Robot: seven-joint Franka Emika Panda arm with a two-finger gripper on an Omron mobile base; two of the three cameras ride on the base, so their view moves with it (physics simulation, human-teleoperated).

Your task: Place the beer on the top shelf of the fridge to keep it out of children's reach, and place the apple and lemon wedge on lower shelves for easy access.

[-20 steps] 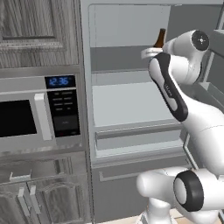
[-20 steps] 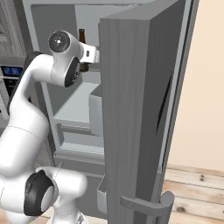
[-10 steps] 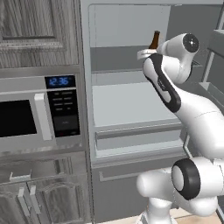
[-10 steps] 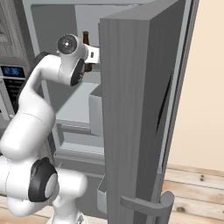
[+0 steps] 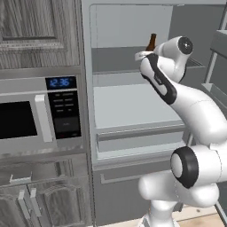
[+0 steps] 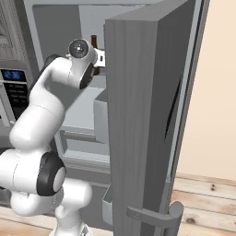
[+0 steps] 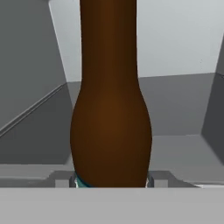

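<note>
— What's the gripper (image 7: 111, 181) doing?
— Clamped on the beer (image 7: 111, 109), which stands upright between its fingers, centre frame.
— Whereabouts?
— Upper middle of the left base view, inside the fridge (image 5: 128, 106). One bottle, one fridge.

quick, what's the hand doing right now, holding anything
Hand: closed on the beer, bottle upright at the fridge's top shelf level.
</note>
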